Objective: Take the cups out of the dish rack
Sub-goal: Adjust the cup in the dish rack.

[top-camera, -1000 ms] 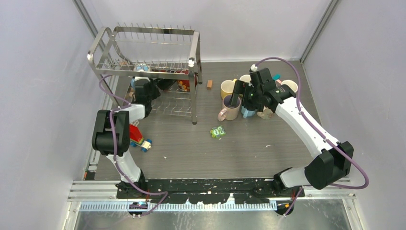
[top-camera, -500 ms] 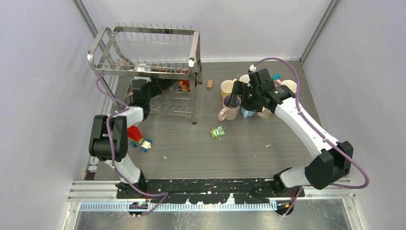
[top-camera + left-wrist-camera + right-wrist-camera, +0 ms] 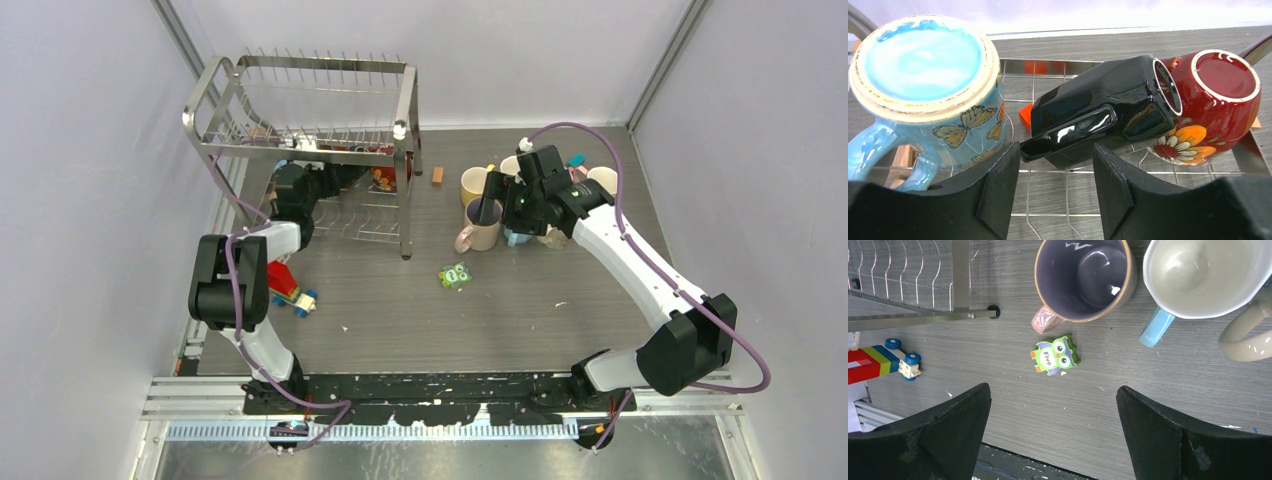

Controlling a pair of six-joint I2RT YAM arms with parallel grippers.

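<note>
- My left end effector [image 3: 1055, 167] has edged into the dish rack's [image 3: 310, 63] lower tier, jaws half-parted and empty, so the black cup [image 3: 1098, 107] lying there looks next
- Right end effector [image 3: 1052, 395] gapes wide, right of the rack, above unloaded cups [image 3: 480, 228]

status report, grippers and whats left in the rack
Left gripper open, empty, inside dish rack. Ahead: blue cup inverted, black cup on its side against red cup. Right gripper open, empty, above pink-handled cup.
</note>
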